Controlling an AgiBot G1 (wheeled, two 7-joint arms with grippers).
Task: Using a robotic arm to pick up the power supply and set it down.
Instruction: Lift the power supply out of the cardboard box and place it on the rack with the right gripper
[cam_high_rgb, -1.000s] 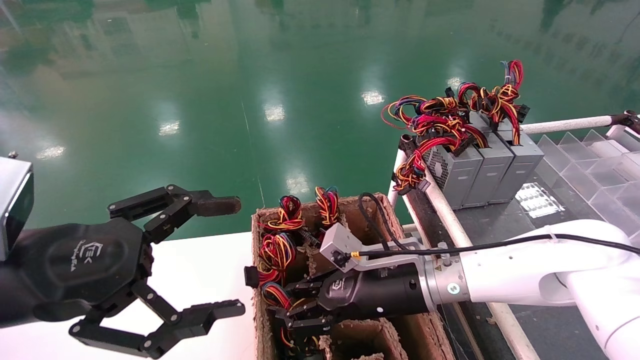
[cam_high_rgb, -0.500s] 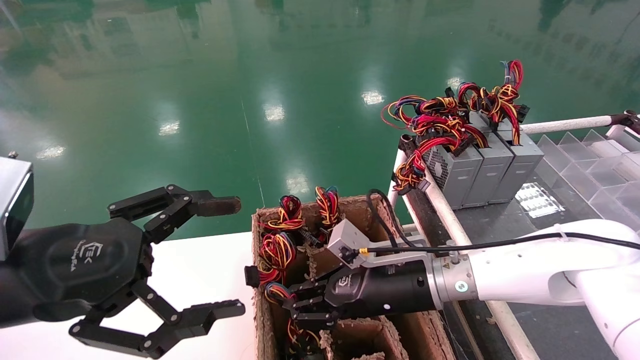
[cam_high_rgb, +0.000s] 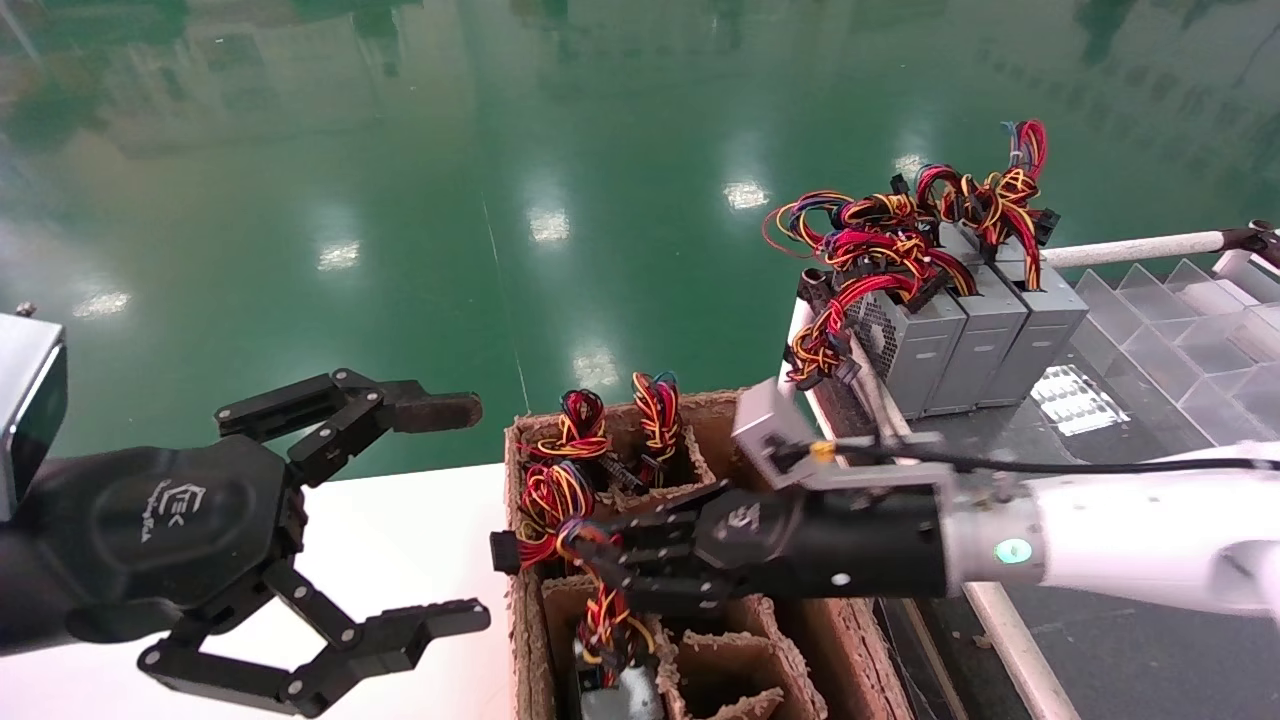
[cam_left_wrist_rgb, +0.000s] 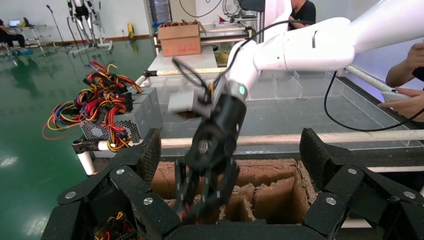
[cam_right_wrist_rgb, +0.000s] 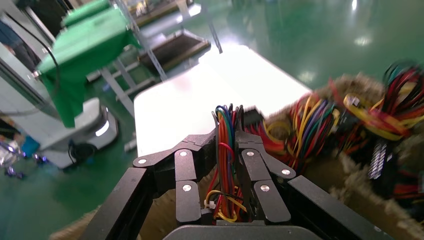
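Observation:
My right gripper (cam_high_rgb: 592, 552) hangs over the near-left cell of the brown cardboard divider box (cam_high_rgb: 852, 640). It is shut on the red-yellow-orange wire bundle (cam_high_rgb: 606, 622) of a power supply (cam_high_rgb: 628, 696), whose grey body shows inside the cell below. In the right wrist view the wires (cam_right_wrist_rgb: 227, 165) run straight up between the pinched fingers of the right gripper (cam_right_wrist_rgb: 227, 136). The left gripper (cam_high_rgb: 450, 515) stays parked over the white table at the left, open and holding nothing. In its own view, the left gripper (cam_left_wrist_rgb: 231, 155) looks at the right arm (cam_left_wrist_rgb: 220, 125) over the box (cam_left_wrist_rgb: 280, 190).
More wire bundles (cam_high_rgb: 560, 470) fill the box's far cells. Three grey units (cam_high_rgb: 960, 340) with tangled wires stand on the dark table at the right, beside clear divider trays (cam_high_rgb: 1180, 340). A white rail (cam_high_rgb: 1010, 650) runs along that table's edge. The white table (cam_high_rgb: 400, 530) lies left of the box.
The right gripper has risen and drawn back toward the right with the wire bundle, while the grey body is still in its cell. The left arm has not moved.

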